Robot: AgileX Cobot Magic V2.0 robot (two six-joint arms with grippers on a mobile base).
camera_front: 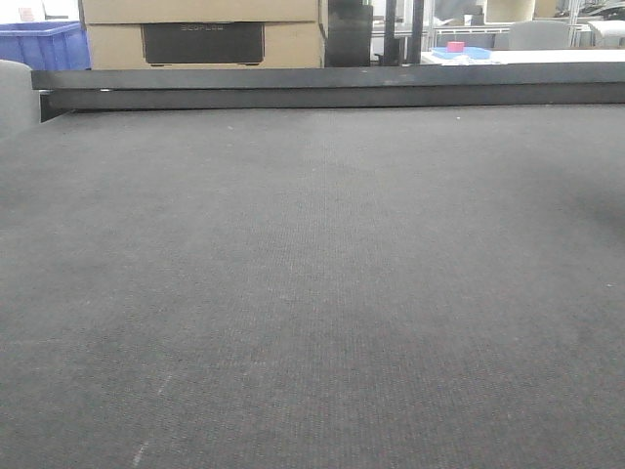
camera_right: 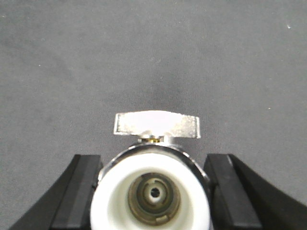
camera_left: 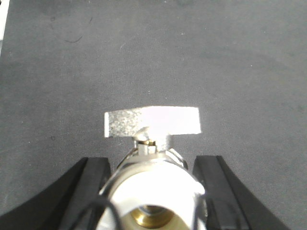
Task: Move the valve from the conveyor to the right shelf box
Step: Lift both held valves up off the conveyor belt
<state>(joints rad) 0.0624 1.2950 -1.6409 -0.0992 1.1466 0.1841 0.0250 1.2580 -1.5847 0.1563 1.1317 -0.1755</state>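
Observation:
In the left wrist view a silver valve [camera_left: 152, 184] with a white end cap and a flat butterfly handle [camera_left: 152, 120] sits between the black fingers [camera_left: 88, 191] of my left gripper [camera_left: 151, 160], which is shut on it. The right wrist view shows a second, similar valve [camera_right: 153, 189], its handle [camera_right: 156, 124] pointing away, with my right gripper [camera_right: 152, 156] shut on its body. The dark grey conveyor [camera_front: 312, 293] lies beneath both and fills the front view, where neither gripper nor valve shows. The right shelf box is out of view.
A black metal rail [camera_front: 332, 88] runs along the belt's far edge. Behind it stand cardboard boxes [camera_front: 200, 34], a blue crate [camera_front: 39, 44] at the far left, and a white table with a small pink object [camera_front: 455, 47] at the right.

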